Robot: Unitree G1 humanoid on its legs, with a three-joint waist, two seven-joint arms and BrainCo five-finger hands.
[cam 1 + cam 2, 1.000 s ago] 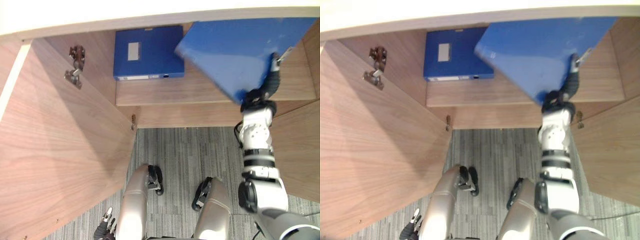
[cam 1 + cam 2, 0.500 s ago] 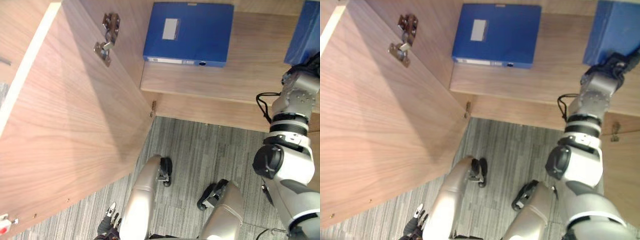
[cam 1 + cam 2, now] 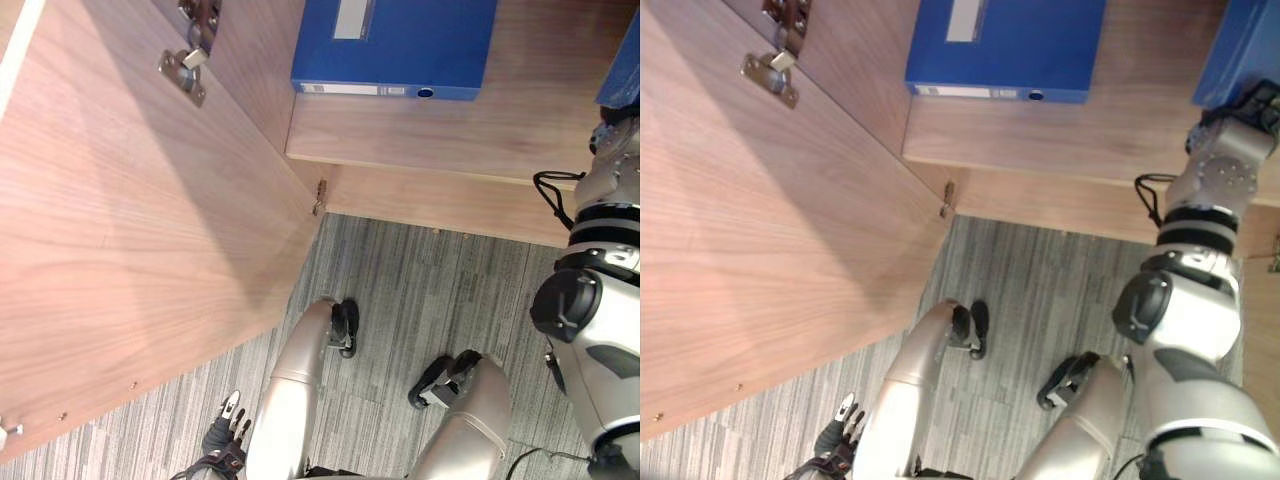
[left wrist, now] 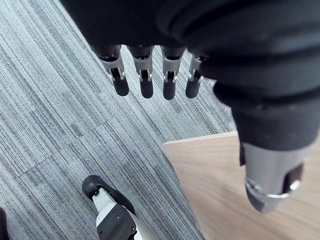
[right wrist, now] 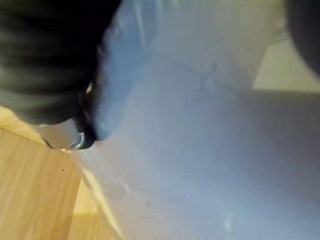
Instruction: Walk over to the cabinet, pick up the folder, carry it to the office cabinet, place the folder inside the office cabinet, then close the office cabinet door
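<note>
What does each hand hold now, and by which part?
Right hand holds the blue folder at its lower edge, thumb against its face. Left hand hangs open, holding nothing.

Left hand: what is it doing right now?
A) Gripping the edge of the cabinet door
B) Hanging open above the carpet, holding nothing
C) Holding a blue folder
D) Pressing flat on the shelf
B: the left wrist view shows the left hand with straight fingers and nothing between them, over the grey carpet.
</note>
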